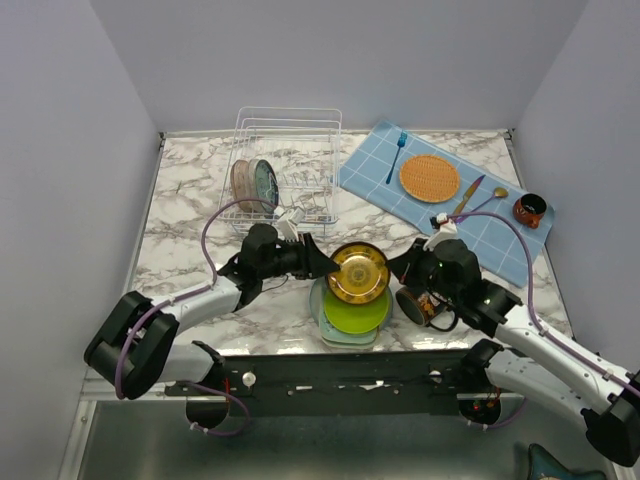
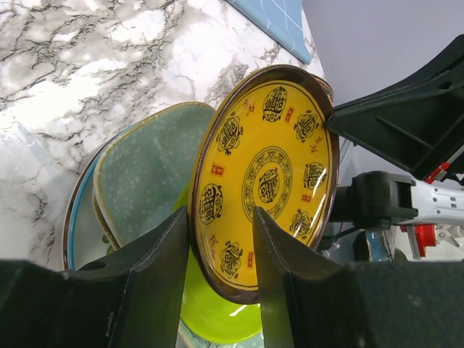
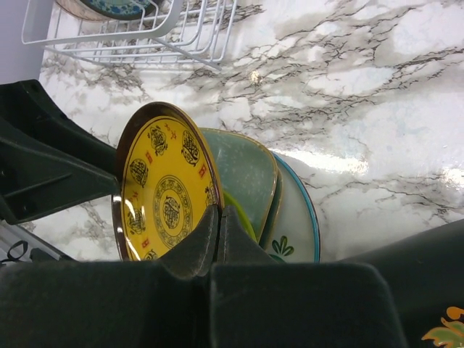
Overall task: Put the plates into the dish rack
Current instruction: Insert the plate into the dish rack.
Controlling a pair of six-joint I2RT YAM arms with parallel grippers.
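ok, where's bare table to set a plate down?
Bare marble left of the dish rack, down to the left arm; a smaller patch between rack, blue mat and yellow plate. Front centre is crowded: plate stack, tilted yellow plate, right arm too.

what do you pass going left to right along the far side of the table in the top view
dish rack → blue fork → orange round mat → knife → spoon → mug
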